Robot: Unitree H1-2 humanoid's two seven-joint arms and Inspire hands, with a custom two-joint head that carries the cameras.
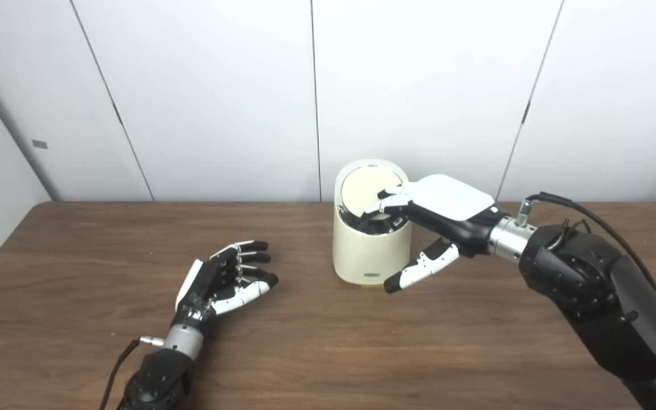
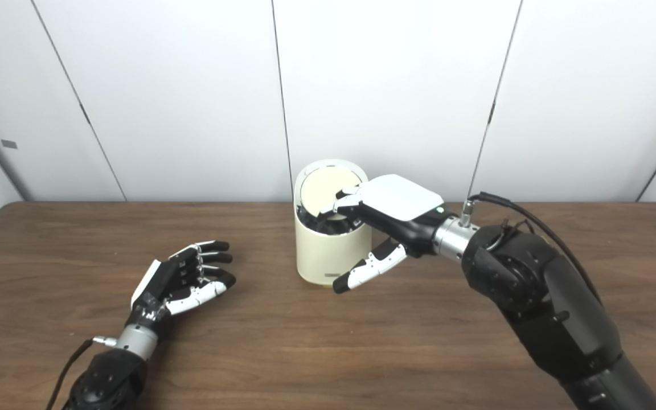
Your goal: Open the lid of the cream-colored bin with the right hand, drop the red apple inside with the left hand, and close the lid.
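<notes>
I am resting my right hand (image 1: 430, 219) fingertips on the tilted round lid (image 1: 365, 191) of the light, smooth cream-colored plastic bin (image 1: 370, 250) at frame centre, while my left hand (image 1: 222, 279) is lying spread and empty lower left, no apple in view.

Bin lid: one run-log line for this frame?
lid: shut on bin | right hand: fingers on lid | left hand: open, empty | apple: not visible
</notes>
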